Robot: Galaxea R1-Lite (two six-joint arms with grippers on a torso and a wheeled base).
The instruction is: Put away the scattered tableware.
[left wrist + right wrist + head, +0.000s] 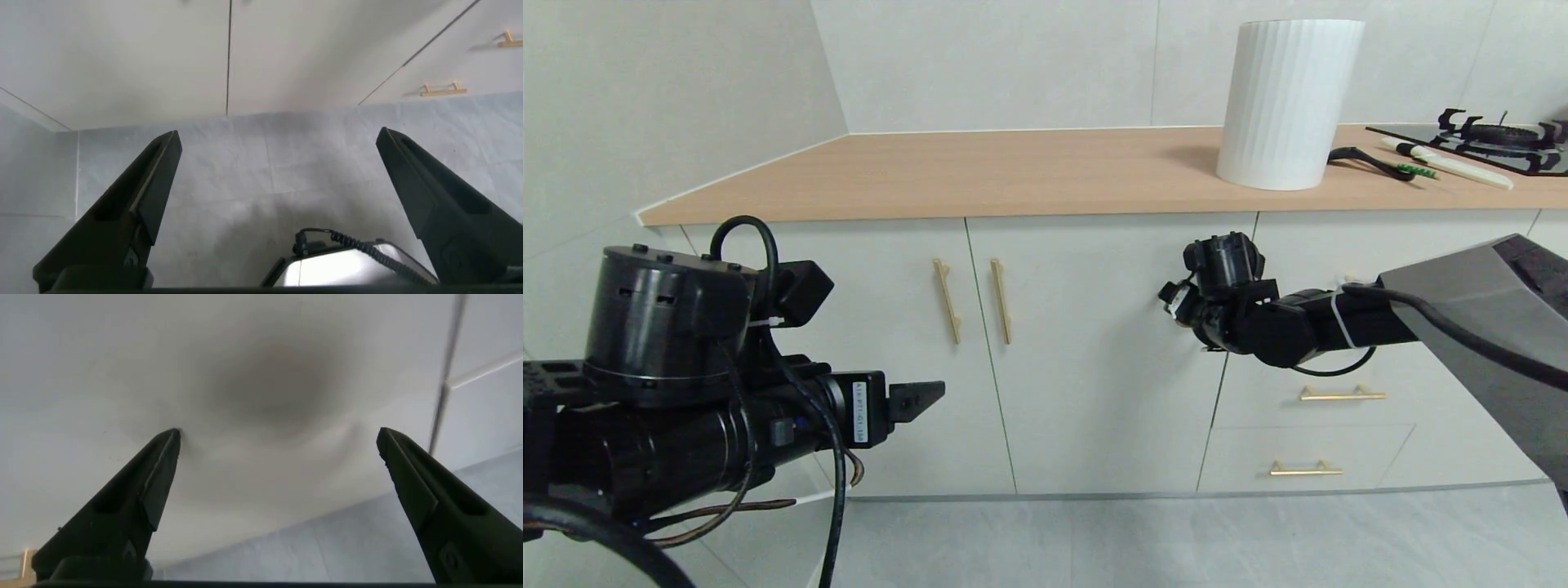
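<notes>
Lying on counter (980, 175) beside ribbed white canister (1286, 102), black utensil (1364, 158), long cream utensil (1462, 167), left claw (278, 133) and right claw (278, 432) released

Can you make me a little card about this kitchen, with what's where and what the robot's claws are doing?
Place: counter over pale cabinets with gold handles
Big thing: white ribbed container, upright on the counter
Tableware: black utensil and cream utensil, lying on the counter between container and stove
Left gripper: open, empty, low before the cabinets
Right gripper: open, empty, close to the cabinets
Put away: not yet
</notes>
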